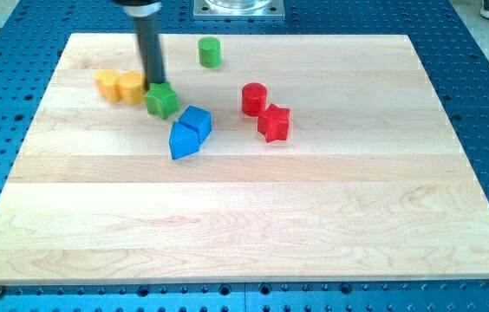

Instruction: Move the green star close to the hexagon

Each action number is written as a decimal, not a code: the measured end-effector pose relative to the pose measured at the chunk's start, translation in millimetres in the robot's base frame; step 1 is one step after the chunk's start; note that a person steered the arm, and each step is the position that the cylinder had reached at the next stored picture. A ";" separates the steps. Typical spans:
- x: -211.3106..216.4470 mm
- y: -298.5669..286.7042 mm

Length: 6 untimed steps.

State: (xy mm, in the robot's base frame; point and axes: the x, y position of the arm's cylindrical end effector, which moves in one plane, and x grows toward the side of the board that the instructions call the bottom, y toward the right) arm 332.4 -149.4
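The green star (pixel 163 101) lies on the wooden board (pixel 253 217) in the upper left part. My tip (pixel 154 83) touches its upper left edge. Right beside the star on the view's left is a yellow hexagon (pixel 132 87), nearly touching it, with another yellow block (pixel 107 84) against the hexagon's left side. The dark rod comes down from the view's top.
Two blue blocks (pixel 190 131) lie joined just below and right of the star. A red cylinder (pixel 254 98) and a red star (pixel 274 122) sit right of centre. A green cylinder (pixel 209 52) stands near the top edge.
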 end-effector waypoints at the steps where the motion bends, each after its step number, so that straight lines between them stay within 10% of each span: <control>1: 0.0 16.3; 6: 62.5 45.1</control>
